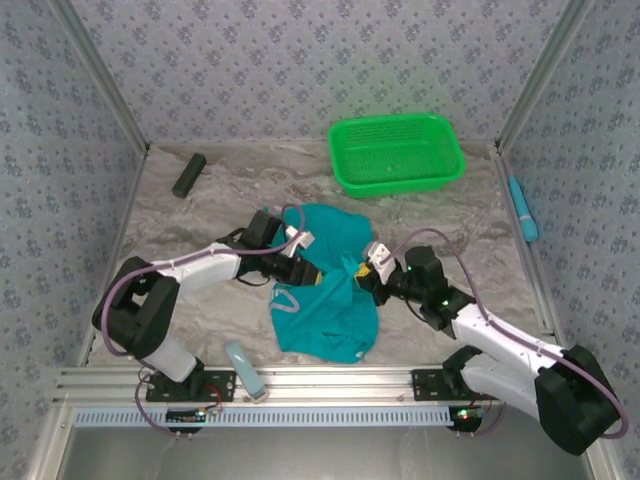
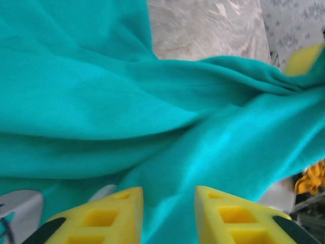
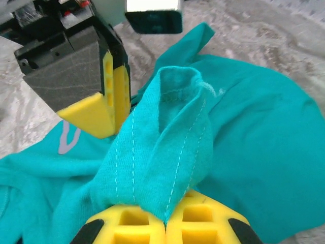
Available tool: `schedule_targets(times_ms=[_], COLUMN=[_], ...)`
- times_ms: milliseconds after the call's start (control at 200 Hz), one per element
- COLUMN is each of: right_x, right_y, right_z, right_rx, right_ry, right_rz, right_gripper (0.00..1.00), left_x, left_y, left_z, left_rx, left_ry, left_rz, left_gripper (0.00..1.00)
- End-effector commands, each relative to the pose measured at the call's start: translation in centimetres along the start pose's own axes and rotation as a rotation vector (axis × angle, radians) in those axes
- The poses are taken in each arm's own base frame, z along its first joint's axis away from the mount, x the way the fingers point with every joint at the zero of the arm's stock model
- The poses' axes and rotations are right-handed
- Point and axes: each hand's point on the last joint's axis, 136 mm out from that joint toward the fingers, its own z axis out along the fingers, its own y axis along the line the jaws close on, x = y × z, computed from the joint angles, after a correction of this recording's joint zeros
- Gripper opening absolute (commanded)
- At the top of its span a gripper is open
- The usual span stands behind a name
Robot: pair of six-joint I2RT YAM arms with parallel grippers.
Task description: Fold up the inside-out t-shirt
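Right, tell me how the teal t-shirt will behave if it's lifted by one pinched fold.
Probably floppy: the t-shirt lies bunched in soft creases. Lifted by the fold pinched in the right end effector, it would likely drape and trail, not hold shape. It looks thin and light, and the matte knit seems unlikely to slip.

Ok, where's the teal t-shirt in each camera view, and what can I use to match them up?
Top external: t-shirt bunched centrally, nearer than the green basket.
Left wrist: teal folds across most of the frame, above the left gripper.
Right wrist: a stitched fold rising from the right gripper, jaws shut on it; rest spread behind.
Shared landmark: the left gripper's yellow fingers, beside that fold.
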Motion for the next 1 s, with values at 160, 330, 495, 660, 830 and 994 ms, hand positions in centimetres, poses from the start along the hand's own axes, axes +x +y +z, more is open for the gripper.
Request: schedule_targets(times_ms=[160,330,495,660,830,994], right_x=[0.0,0.5,1.4,1.8,3.4,5.5], right_y=[0.8,2.4,2.7,2.7,2.2,0.1], right_z=[1.2,2.1,3.0,3.0,3.2,4.2], right_rx=[-0.081,-0.151,-0.178,-0.198,-0.209,-0.121], right_ry=[0.074,0.116,0.161,0.2,0.321,0.409], right_rz=[0.09,0.068,0.092,0.118,0.178,0.29], right_gripper=[0.01,0.06,0.1,0.16,0.27,0.33], left_x=[0.4,-1.5,0.2,1.7,2.3,1.2], left_y=[-6.4,-4.5,-1.7,1.7,5.4,2.5], left_z=[0.1,1.0,2.4,2.0,0.7,0.0], left_rx=[0.082,0.008,-0.022,-0.137,-0.245,-0.13], left_ry=[-0.056,-0.103,-0.077,-0.016,0.005,-0.073], left_rz=[0.384,0.307,0.259,0.243,0.177,0.145], left_gripper=[0.46,0.43,0.0,0.0,0.0,0.26])
